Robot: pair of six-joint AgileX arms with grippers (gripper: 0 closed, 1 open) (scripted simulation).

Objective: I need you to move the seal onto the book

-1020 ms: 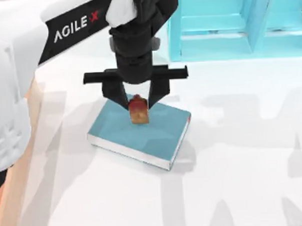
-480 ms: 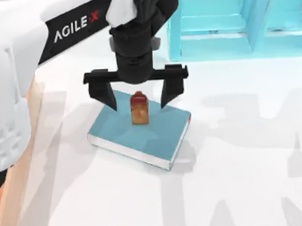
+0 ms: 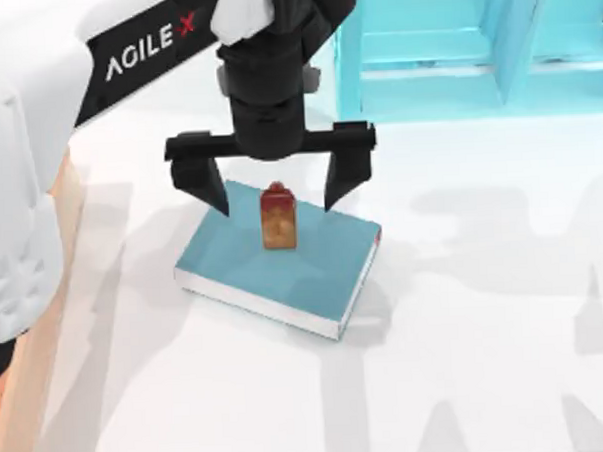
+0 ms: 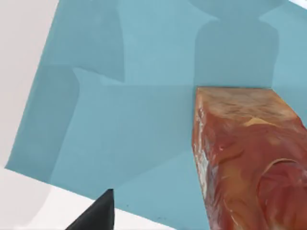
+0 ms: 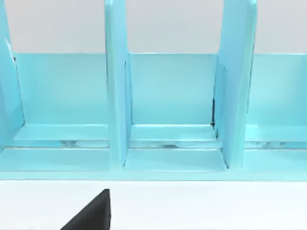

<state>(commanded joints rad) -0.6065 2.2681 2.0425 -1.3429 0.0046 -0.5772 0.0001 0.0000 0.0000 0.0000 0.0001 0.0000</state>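
Since half a second ago, lifted a little higher above the book [image 3: 283, 262], the left pincer [image 3: 272, 192], fingers spread wide as before; a second ago, closed around the seal [image 3: 277, 217]. Seal unmoved since then.

Now standing upright on the book's teal cover, toward its far edge, orange-brown body with dark red rounded top. Flanked by the two black fingers [image 3: 205, 185], one to either side, neither touching it, tips above the cover. Holding nothing. Left arm reaching in from the top view's left, white with white lettering on a black section.

Lying flat on the white desk [image 3: 486, 328], left of centre, turned at an angle, white page edges facing the near side, small red mark at the right-hand corner. Behind it, at the far edge of the desk, a teal shelf unit [image 3: 454, 49].

In the left wrist view, the seal [image 4: 244, 158] close up, marbled orange-brown, resting on the teal cover [image 4: 120, 120], a black fingertip [image 4: 96, 215] at the frame's edge.

In the right wrist view, the shelf unit [image 5: 168, 96] with its upright dividers, and a black fingertip [image 5: 93, 213] of the right pincer; open or closed, cannot tell.
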